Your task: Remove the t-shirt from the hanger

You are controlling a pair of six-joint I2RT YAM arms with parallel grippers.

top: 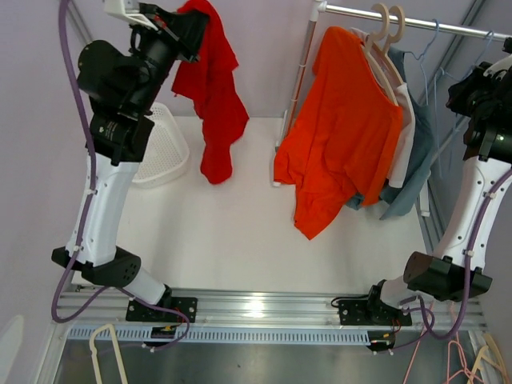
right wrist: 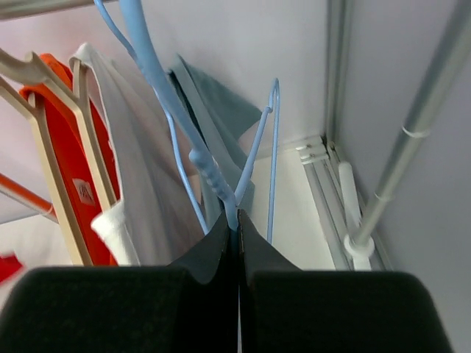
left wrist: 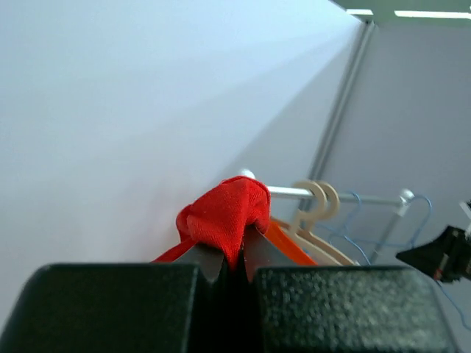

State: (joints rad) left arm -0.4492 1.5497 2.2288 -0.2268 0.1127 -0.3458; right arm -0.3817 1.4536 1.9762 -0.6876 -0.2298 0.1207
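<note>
A red t-shirt hangs free at the back left, off any hanger, bunched in my left gripper, which is raised high. In the left wrist view the left gripper is shut on a fold of the red t-shirt. My right gripper is up at the right end of the rail. In the right wrist view the right gripper is shut on the neck of a bare blue wire hanger. The blue hanger shows only faintly in the top view.
A clothes rail holds an orange t-shirt and a white garment on cream hangers, and a grey-blue garment. A white basket stands at the back left. Loose hangers lie by the near edge.
</note>
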